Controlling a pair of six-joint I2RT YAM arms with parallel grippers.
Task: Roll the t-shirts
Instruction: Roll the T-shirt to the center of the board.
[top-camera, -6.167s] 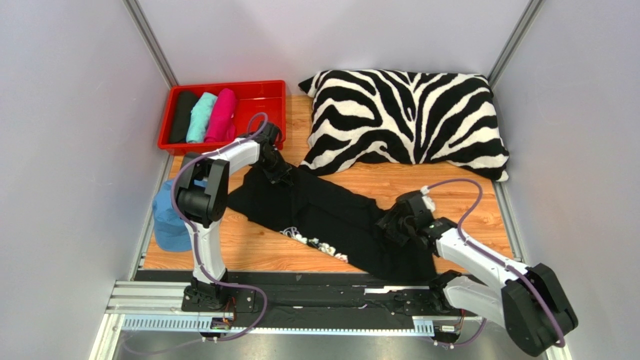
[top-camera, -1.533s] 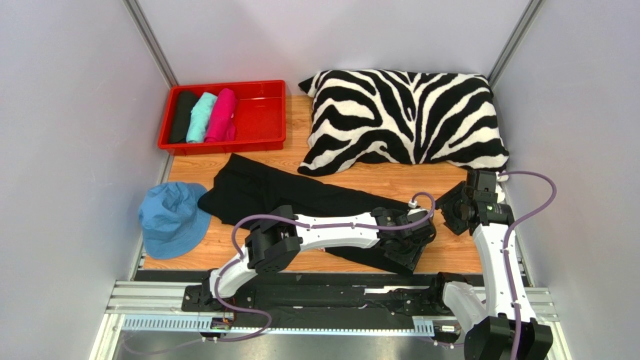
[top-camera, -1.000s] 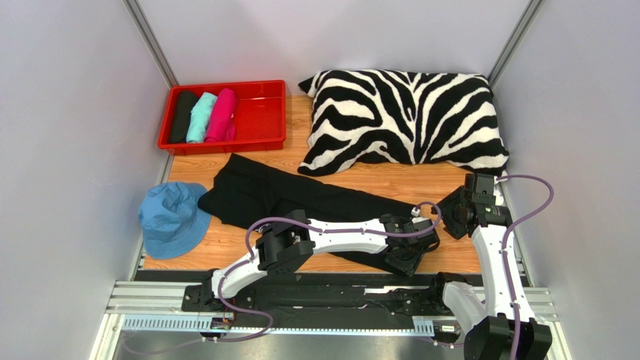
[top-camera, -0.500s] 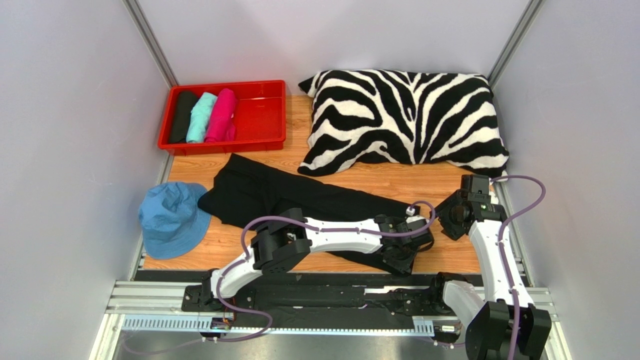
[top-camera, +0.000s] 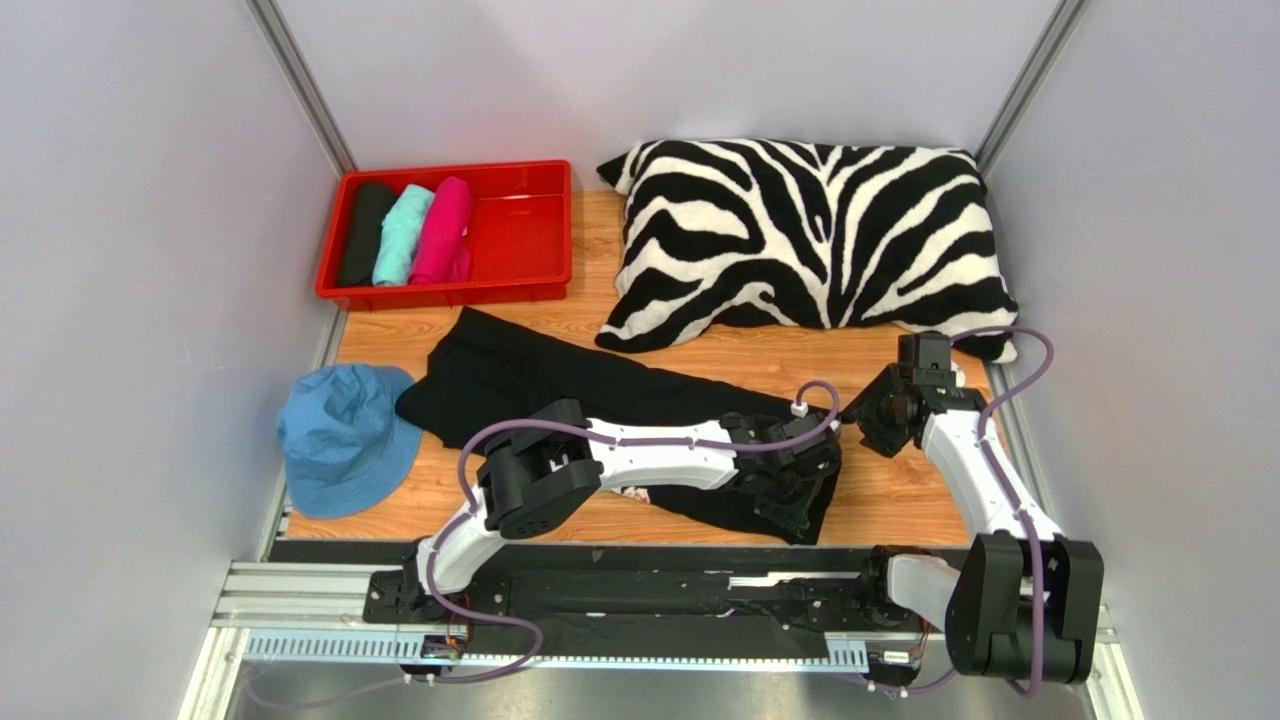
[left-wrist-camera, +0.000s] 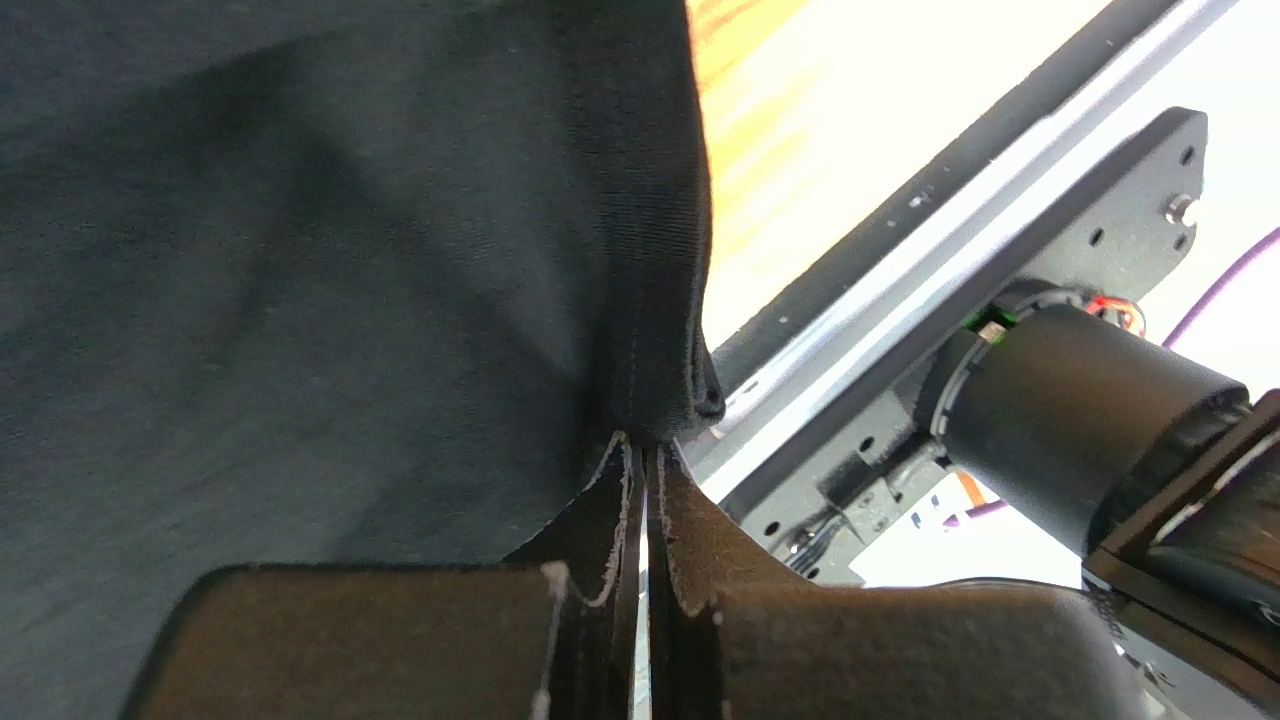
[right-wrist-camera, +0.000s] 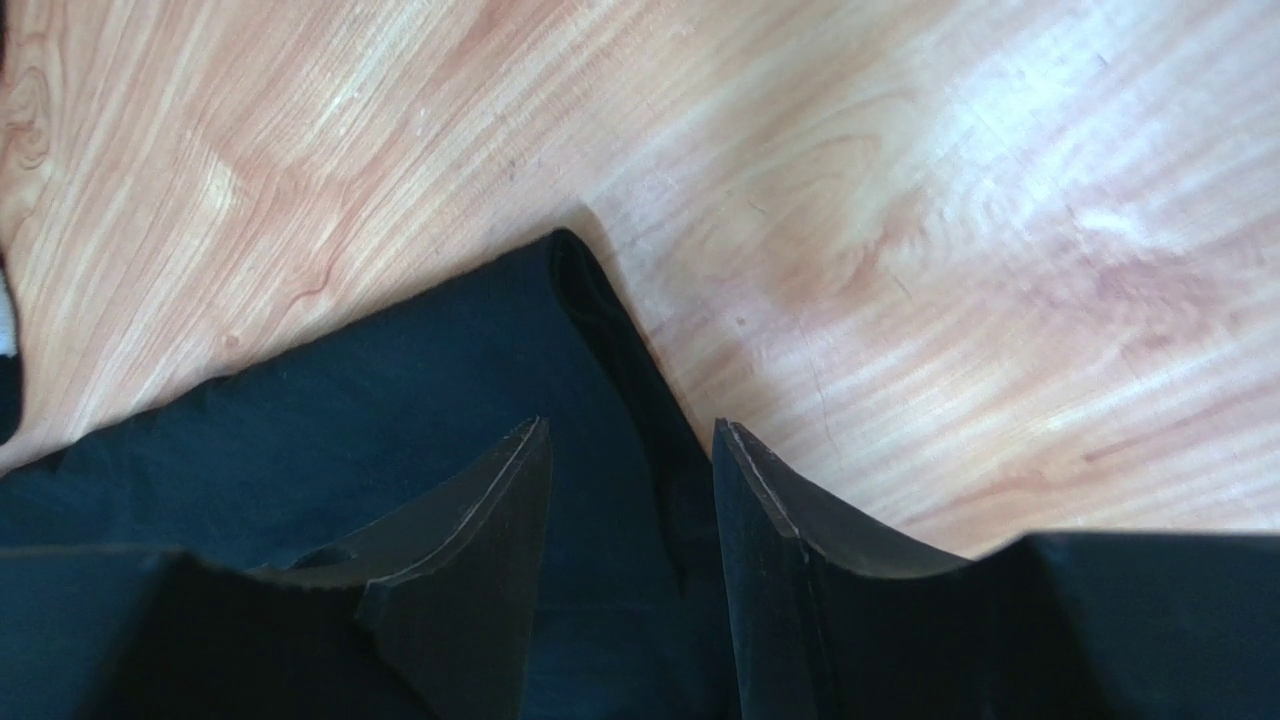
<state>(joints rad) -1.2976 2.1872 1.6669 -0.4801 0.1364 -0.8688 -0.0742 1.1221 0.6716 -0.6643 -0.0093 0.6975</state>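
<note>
The right gripper (right-wrist-camera: 628, 432) has swung in, jaws apart astride the hem of the black t-shirt (top-camera: 511, 375) — the left gripper (left-wrist-camera: 646, 450) pinches that same end just beside it — the shirt's length running off to their left.

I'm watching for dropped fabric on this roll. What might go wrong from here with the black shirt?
1. The left tool pinches only the hem corner of the black shirt; a pull may slip it free.
2. The right tool is open over a thin folded edge and may close on one layer only.
</note>
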